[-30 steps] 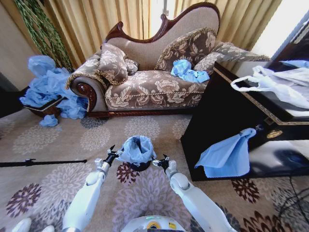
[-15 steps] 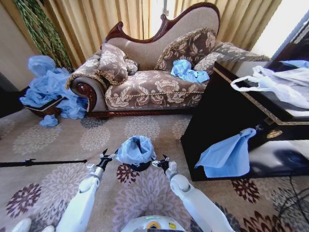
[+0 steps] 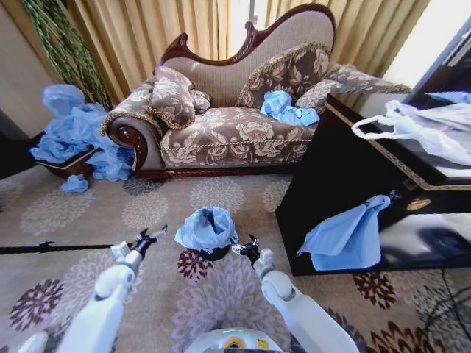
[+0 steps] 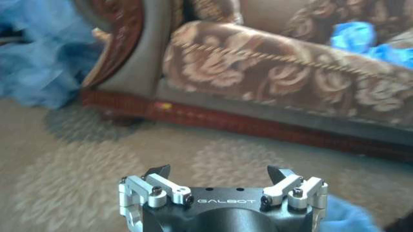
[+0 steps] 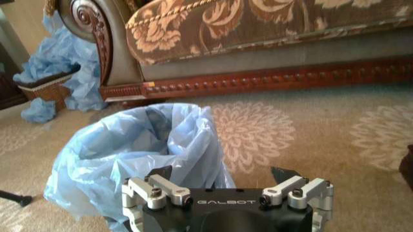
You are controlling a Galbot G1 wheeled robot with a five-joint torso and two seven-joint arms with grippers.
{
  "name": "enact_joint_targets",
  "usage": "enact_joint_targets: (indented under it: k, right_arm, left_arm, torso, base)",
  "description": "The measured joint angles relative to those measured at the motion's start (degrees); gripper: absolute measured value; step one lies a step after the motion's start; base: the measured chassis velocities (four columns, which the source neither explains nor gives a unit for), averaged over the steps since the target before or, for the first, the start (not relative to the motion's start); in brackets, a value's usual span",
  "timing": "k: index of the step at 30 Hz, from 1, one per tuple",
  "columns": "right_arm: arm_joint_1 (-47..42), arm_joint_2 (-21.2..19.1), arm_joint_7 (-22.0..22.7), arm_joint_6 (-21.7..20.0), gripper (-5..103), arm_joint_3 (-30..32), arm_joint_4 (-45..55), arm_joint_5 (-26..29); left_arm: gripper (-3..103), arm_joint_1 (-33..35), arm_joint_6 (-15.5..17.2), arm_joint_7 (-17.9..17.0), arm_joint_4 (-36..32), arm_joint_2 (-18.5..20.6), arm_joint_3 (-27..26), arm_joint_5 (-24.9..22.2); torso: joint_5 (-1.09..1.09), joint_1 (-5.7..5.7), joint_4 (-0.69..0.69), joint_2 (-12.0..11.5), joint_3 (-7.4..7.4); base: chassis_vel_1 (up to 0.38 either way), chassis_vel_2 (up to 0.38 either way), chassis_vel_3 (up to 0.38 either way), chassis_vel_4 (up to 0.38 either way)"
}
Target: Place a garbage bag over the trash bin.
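The small black trash bin (image 3: 214,254) stands on the carpet just ahead of me, and only its lower wall shows. The light blue garbage bag (image 3: 207,227) is draped over its rim, with the mouth open upward and crumpled folds hanging down the outside. My left gripper (image 3: 148,237) is open and hangs over the carpet to the bin's left, apart from the bag. In the left wrist view that gripper (image 4: 218,171) faces the sofa base with nothing between its fingers. My right gripper (image 3: 244,248) sits close against the bin's right side. It (image 5: 223,173) is open, just beside the bag (image 5: 139,150).
A patterned sofa (image 3: 235,132) stands behind the bin with blue bags (image 3: 287,109) on its seat. A black cabinet (image 3: 346,176) on the right carries a hanging blue bag (image 3: 346,235) and a white bag (image 3: 427,129). A heap of blue bags (image 3: 73,136) lies far left, and a black rod (image 3: 59,248) lies on the carpet.
My left gripper has pulled away from the bag's left side and moved left over the carpet. The bag stays draped on the bin. The right gripper has barely moved.
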Motion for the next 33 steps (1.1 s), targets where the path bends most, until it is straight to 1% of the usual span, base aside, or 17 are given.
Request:
enact_joint_targets:
  k: [4, 5, 6, 8, 10, 11, 15, 19, 20, 22, 23, 24, 25, 27, 28, 32, 33]
  right_arm:
    - [-1.52, -0.21, 0.07, 0.59, 100, 0.97, 1.30, -0.75]
    - [-2.04, -0.35, 0.16, 0.88, 100, 1.33, 1.77, -1.02]
    - [-2.04, -0.35, 0.16, 0.88, 100, 1.33, 1.77, -1.02]
    - [-2.27, -0.41, 0.36, 1.05, 100, 1.62, 2.18, -1.12]
    - [-1.84, -0.25, 0.54, 1.08, 100, 1.29, 2.18, -1.07]
    - [-1.33, 0.07, 0.58, 1.08, 100, 0.98, 2.03, -0.98]
    - [-1.14, 0.34, 0.77, 1.12, 100, 0.96, 1.76, -0.83]
    - [-1.46, -0.13, 1.10, 1.50, 100, 2.55, 1.60, -0.42]
    - [-1.46, -0.13, 1.10, 1.50, 100, 2.55, 1.60, -0.42]
    - [-1.84, -0.72, 1.39, 1.72, 100, 3.74, 1.65, -0.12]
    - [-2.05, -0.96, 1.39, 1.75, 100, 4.20, 1.73, -0.04]
    - [-2.43, -1.24, 1.40, 1.79, 100, 4.92, 2.10, 0.09]
    - [-2.43, -1.24, 1.40, 1.79, 100, 4.92, 2.10, 0.09]
    - [-2.56, -1.31, 1.44, 1.79, 100, 5.53, 2.71, 0.51]
    - [-2.56, -1.31, 1.44, 1.79, 100, 5.53, 2.71, 0.51]
    - [-1.58, -1.16, 1.30, 1.66, 100, 5.58, 2.78, 1.16]
    - [-1.58, -1.16, 1.30, 1.66, 100, 5.58, 2.78, 1.16]
  left_arm:
    - [100, -2.07, 3.45, -5.09, -5.12, 2.33, 2.99, -4.06]
    - [100, -4.36, 6.15, -9.44, -6.79, 3.33, 5.64, -8.15]
    - [100, -4.36, 6.15, -9.44, -6.79, 3.33, 5.64, -8.15]
    - [103, -9.14, 9.03, -16.71, -7.75, 4.13, 10.75, -15.36]
    - [96, -11.33, 9.73, -20.21, -7.78, 4.23, 14.08, -18.59]
    - [92, -12.94, 10.01, -22.44, -7.33, 4.14, 16.67, -20.47]
    - [87, -15.32, 10.57, -24.90, -5.74, 3.60, 20.56, -23.34]
    - [65, -21.62, 10.47, -31.42, 0.48, 0.41, 28.78, -28.20]
    - [65, -21.62, 10.47, -31.42, 0.48, 0.41, 28.78, -28.20]
    - [54, -25.28, 9.95, -33.05, 5.72, -2.15, 32.85, -28.36]
    - [54, -26.63, 9.61, -33.42, 7.95, -3.22, 34.44, -28.04]
    - [49, -28.84, 8.91, -33.95, 12.08, -4.90, 36.88, -27.15]
    - [49, -28.84, 8.91, -33.95, 12.08, -4.90, 36.88, -27.15]
    - [38, -30.97, 7.64, -34.38, 17.95, -6.63, 39.01, -25.18]
    - [38, -30.97, 7.64, -34.38, 17.95, -6.63, 39.01, -25.18]
    - [16, -31.22, 6.27, -35.54, 23.77, -7.21, 38.47, -23.45]
    - [16, -31.22, 6.27, -35.54, 23.77, -7.21, 38.47, -23.45]
  torso:
    - [-0.03, 0.00, 0.02, 0.00, 0.00]
    - [-0.03, 0.00, 0.01, 0.00, 0.01]
    - [-0.03, 0.00, 0.01, 0.00, 0.01]
    - [-0.01, 0.00, 0.00, 0.00, 0.01]
    - [-0.07, 0.01, -0.05, 0.00, 0.01]
    - [0.00, 0.01, 0.02, 0.00, 0.01]
    - [-0.05, 0.01, 0.04, 0.00, 0.02]
    - [-0.02, 0.01, 0.01, 0.00, 0.01]
    - [-0.02, 0.01, 0.01, 0.00, 0.01]
    - [-0.02, 0.01, 0.02, 0.00, 0.02]
    - [-0.02, 0.01, 0.02, 0.00, 0.02]
    - [-0.03, 0.02, -0.04, 0.00, 0.02]
    - [-0.03, 0.02, -0.04, 0.00, 0.02]
    - [-0.02, 0.01, -0.04, 0.00, 0.02]
    - [-0.02, 0.01, -0.04, 0.00, 0.02]
    - [-0.01, 0.01, 0.07, 0.00, 0.01]
    - [-0.01, 0.01, 0.07, 0.00, 0.01]
  base:
    - [0.000, 0.000, 0.000, 0.000]
    - [0.000, 0.000, 0.000, 0.000]
    - [0.000, 0.000, 0.000, 0.000]
    - [0.000, 0.000, 0.000, 0.000]
    - [0.000, 0.000, 0.000, 0.000]
    - [0.000, 0.000, 0.000, 0.000]
    - [0.000, 0.000, 0.000, 0.000]
    - [0.000, 0.000, 0.000, 0.000]
    - [0.000, 0.000, 0.000, 0.000]
    - [0.000, 0.000, 0.000, 0.000]
    - [0.000, 0.000, 0.000, 0.000]
    - [0.000, 0.000, 0.000, 0.000]
    - [0.000, 0.000, 0.000, 0.000]
    - [0.000, 0.000, 0.000, 0.000]
    - [0.000, 0.000, 0.000, 0.000]
    - [0.000, 0.000, 0.000, 0.000]
    - [0.000, 0.000, 0.000, 0.000]
